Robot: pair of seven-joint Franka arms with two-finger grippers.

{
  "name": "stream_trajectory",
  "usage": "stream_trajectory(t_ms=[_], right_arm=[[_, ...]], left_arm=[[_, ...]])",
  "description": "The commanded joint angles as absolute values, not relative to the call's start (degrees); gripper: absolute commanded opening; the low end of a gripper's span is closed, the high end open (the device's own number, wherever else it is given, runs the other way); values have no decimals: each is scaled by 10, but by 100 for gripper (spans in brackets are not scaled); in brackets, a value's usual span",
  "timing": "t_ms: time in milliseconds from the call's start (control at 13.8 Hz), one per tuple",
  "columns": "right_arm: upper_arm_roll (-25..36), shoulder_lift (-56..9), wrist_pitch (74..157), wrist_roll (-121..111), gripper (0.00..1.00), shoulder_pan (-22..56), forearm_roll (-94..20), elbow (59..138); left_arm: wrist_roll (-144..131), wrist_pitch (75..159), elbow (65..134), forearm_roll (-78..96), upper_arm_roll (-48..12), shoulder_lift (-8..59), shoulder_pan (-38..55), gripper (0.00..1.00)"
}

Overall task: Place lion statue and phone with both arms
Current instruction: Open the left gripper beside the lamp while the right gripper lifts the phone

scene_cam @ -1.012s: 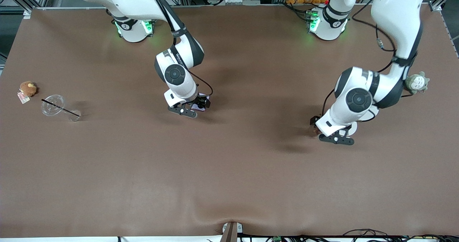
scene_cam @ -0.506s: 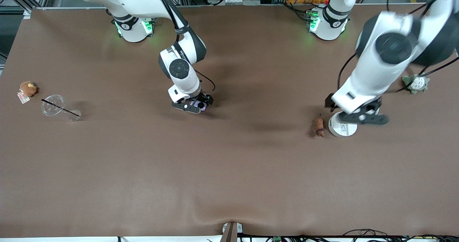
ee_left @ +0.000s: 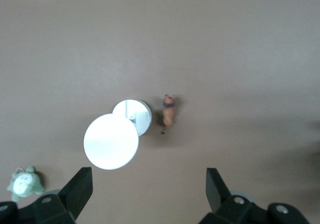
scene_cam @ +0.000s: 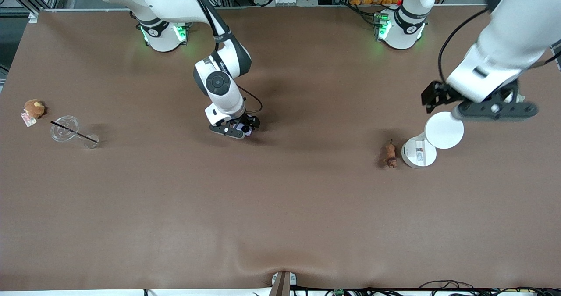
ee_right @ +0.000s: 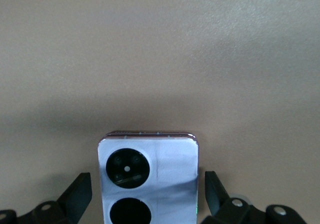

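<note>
We take the lion statue as our landmark. It lies on the brown table, toward the left arm's end, with nothing gripping it. Just beside it, on the side toward that same end, stands a white round container, and a white disc overlaps that container's upper edge in the front view. In the left wrist view we see the lion statue lying apart from the container, with a narrow strip of table between them.

The left gripper hangs in the air, raised well above the table and over the spot farther toward the left arm's end than the lion statue; its jaws are spread wide and hold nothing. A grey-green plush sits near that end too.

Well away from the lion statue, toward the right arm's end, the right gripper is low at the table with the phone between its fingers. The fingers stand clear of the phone's edges on both sides, so the jaws are released. Farthest from the lion statue we see a clear cup and a brown plush.
</note>
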State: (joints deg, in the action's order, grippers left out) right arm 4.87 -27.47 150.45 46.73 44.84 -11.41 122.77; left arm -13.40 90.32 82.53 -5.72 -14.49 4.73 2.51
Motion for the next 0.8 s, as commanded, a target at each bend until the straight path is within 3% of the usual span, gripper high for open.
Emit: stream_trajectory(t_ms=[0, 72, 145, 217, 289, 506, 723], right_arm=[[54, -269, 1529, 475, 100, 460, -109, 1250], [54, -269, 1529, 473, 100, 460, -109, 1251], [54, -267, 1527, 470, 50, 460, -108, 1250], [54, -266, 1521, 470, 15, 460, -108, 1246], [54, -265, 1521, 470, 0, 461, -107, 1246], [57, -254, 1498, 456, 0, 454, -105, 1234], [74, -200, 1310, 445, 0, 397, -105, 1162]], left_arm=[[-107, 883, 875, -9, -103, -32, 22, 100], [-99, 883, 892, -2, -91, -51, 21, 100], [-92, 876, 909, 13, -71, -72, 22, 100], [-91, 861, 928, 23, -62, -93, 22, 100], [-87, 854, 945, 33, -49, -106, 24, 100], [-80, 857, 989, 35, -38, -139, 33, 100], [-74, 868, 998, 23, -33, -146, 34, 100]])
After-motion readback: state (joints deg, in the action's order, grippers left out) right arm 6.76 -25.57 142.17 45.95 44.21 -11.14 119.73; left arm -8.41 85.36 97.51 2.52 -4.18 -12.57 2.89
